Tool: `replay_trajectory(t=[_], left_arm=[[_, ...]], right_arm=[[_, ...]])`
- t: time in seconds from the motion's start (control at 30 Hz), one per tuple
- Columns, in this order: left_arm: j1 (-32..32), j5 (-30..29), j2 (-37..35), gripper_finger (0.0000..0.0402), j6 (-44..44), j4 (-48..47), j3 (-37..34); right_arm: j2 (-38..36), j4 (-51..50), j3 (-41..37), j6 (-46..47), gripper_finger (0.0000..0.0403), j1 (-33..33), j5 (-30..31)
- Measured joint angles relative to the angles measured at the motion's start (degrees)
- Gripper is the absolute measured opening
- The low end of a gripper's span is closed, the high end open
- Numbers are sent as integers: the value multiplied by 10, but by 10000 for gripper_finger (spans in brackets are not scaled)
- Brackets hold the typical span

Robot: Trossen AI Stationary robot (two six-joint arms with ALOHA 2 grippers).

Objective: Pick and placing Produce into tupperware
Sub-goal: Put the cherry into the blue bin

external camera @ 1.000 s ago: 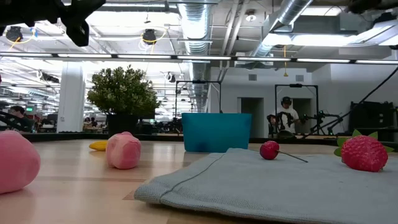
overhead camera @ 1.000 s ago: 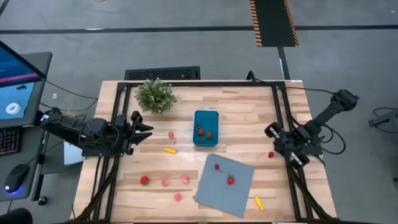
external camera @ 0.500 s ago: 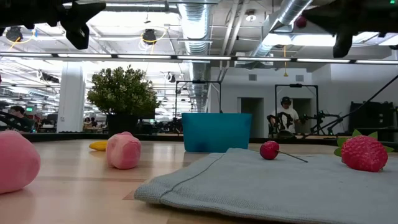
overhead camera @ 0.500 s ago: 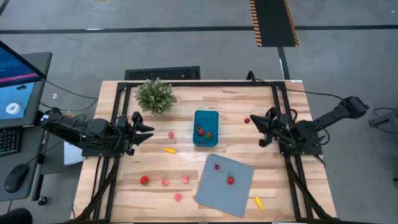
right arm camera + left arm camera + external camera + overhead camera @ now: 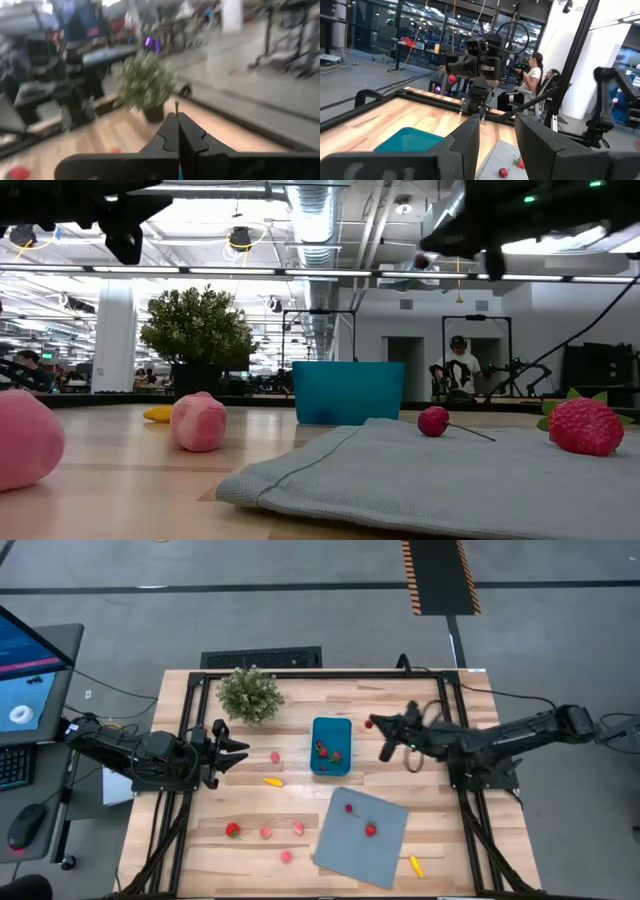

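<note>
Tub (image 5: 331,745) sits mid-table (image 5: 400,690), holding a few red fruits. Right pincer (image 5: 376,724) is in the air just beside tub, clamped on a small red cherry (image 5: 368,724). Left pincer (image 5: 236,748) waits at table's left edge, fingers apart, holding nothing.

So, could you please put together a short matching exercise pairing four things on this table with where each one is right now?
Column one:
1. right gripper
2. left gripper
3. teal tub
4. yellow piece

Column two:
A. at the table's left edge, waiting, fingers open
B. on the bare wood beside the grey sheet, toward the table's near right corner
C. lifted above the table just right of the tub, shut on a small red piece
D. mid-table, next to the potted plant, a few red pieces inside

Pairs: 1-C, 2-A, 3-D, 4-B
</note>
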Motion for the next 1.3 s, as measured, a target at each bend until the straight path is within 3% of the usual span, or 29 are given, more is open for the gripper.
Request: replay_trajectory(t=[0.27, 0.6, 0.93, 1.17, 1.3], left_arm=[[0, -3, 0, 114, -7, -23, 0], [0, -40, 0, 114, -58, -71, 0], [0, -45, 1, 114, -67, -100, 0], [1, -49, 1, 114, -77, -121, 0], [1, -49, 1, 114, -76, -121, 0]], right_arm=[[150, -106, 118, 45, 11, -68, -171], [320, -158, 233, 47, 14, -111, -299], [412, -281, 321, 44, 17, -121, -305], [416, -313, 325, 49, 15, -130, -314], [413, -309, 327, 51, 37, -132, -324]])
